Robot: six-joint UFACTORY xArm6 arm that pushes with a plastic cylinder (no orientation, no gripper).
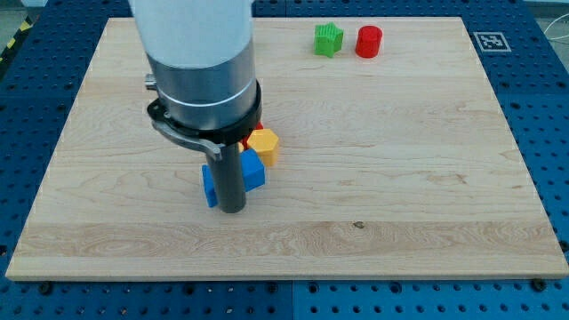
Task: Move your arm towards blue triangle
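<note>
My tip [232, 210] rests on the wooden board [400, 187], left of centre. It touches or nearly touches a blue block [210, 186] on its left, whose shape the rod partly hides. Another blue block [253, 170] sits just right of the rod. I cannot tell which of the two is the triangle. A yellow block [264, 144] lies right behind the second blue one. A red block [255, 124] peeks out behind the arm's body, mostly hidden.
A green star-like block [329, 39] and a red cylinder [369, 41] stand side by side near the view's top edge, right of centre. A printed marker tag [489, 41] sits at the board's top right corner. The arm's wide body [200, 62] hides part of the board.
</note>
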